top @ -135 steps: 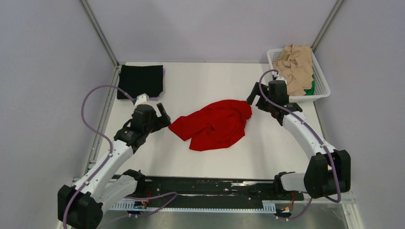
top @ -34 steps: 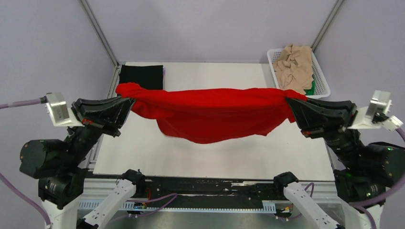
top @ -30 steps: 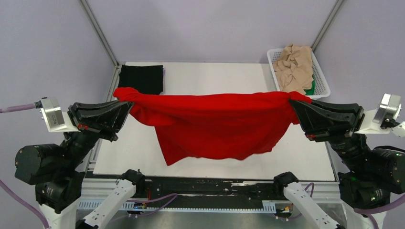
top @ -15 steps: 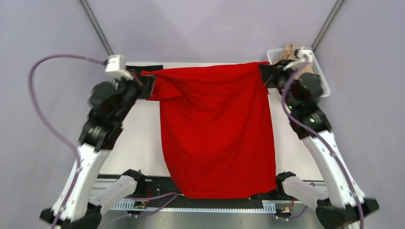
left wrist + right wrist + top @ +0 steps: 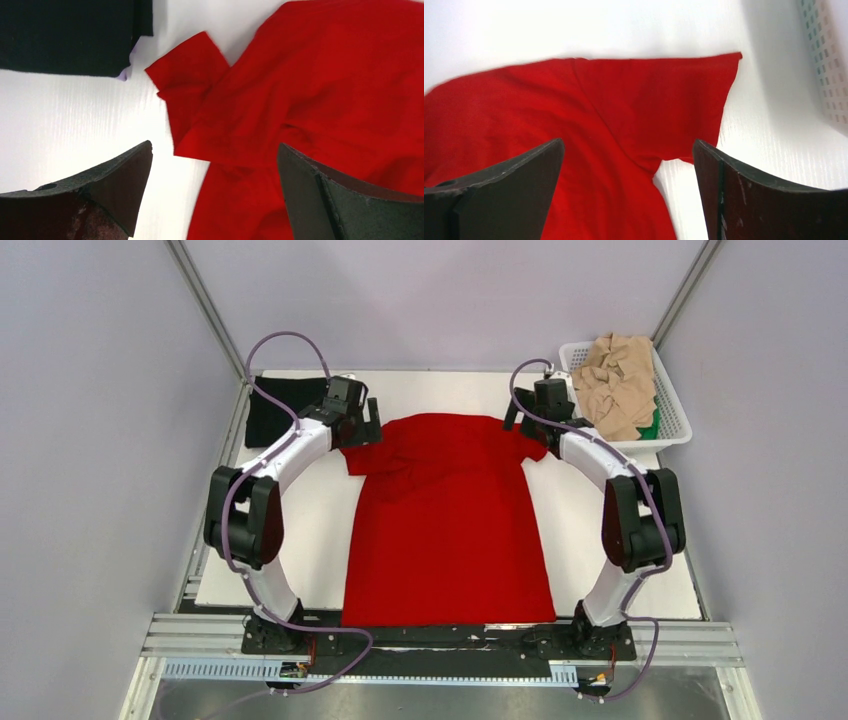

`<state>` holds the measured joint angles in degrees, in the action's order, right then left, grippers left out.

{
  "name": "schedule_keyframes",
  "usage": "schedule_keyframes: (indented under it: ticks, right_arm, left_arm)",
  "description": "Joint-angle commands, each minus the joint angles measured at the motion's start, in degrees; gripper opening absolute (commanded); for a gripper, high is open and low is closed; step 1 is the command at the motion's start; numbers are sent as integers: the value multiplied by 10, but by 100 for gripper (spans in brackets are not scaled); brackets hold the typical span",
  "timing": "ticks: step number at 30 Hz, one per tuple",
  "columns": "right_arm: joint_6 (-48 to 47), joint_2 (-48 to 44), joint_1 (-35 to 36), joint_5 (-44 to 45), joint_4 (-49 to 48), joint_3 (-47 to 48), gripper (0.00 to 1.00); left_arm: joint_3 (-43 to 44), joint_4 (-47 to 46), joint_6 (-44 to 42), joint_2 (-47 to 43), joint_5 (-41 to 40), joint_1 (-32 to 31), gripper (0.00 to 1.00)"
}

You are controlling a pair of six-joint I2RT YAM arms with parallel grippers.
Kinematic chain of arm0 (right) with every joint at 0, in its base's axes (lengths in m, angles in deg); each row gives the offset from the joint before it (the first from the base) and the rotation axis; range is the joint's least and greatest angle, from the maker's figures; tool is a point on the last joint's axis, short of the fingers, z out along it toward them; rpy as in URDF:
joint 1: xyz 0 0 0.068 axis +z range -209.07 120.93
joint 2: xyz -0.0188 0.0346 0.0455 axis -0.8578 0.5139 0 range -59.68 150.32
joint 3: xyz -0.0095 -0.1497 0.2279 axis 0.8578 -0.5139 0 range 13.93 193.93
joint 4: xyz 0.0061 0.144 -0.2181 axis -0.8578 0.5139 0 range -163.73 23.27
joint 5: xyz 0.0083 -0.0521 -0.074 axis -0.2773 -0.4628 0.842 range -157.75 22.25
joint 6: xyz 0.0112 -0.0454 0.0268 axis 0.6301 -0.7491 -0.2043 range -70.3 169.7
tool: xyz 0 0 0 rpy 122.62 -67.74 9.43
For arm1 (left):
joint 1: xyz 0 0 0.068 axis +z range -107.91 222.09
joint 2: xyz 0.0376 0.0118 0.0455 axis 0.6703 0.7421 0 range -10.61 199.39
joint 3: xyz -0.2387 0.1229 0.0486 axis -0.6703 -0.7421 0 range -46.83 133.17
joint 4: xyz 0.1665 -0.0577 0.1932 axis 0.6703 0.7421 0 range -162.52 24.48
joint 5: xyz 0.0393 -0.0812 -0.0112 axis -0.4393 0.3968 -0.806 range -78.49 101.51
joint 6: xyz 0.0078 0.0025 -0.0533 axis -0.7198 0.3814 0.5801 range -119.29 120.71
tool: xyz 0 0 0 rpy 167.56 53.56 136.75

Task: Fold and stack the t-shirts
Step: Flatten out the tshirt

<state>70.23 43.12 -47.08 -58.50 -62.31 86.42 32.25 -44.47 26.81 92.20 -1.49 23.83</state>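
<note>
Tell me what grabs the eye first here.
The red t-shirt lies spread down the middle of the table, hem at the near edge. The left gripper and right gripper hang open over its sleeves, rumpled on the left side. Beige t-shirts heap in the white basket, far right.

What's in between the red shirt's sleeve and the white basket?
Only bare white table lies between the red shirt sleeve and the basket. The right wrist view shows that gap best.
</note>
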Motion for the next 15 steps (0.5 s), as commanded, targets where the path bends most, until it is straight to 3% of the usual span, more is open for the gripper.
schedule_keyframes:
  ticks: [1,9,15]
  right_arm:
    - [29,-98,4,-9,-26,-15,100]
    - [101,-287,20,-110,14,-194,100]
    - [166,-377,53,-169,40,-303,100]
  left_arm:
    - [3,-41,-17,-67,67,-1,100]
    - [-93,-60,-12,-144,144,-36,100]
    - [-197,-156,26,-179,218,-61,100]
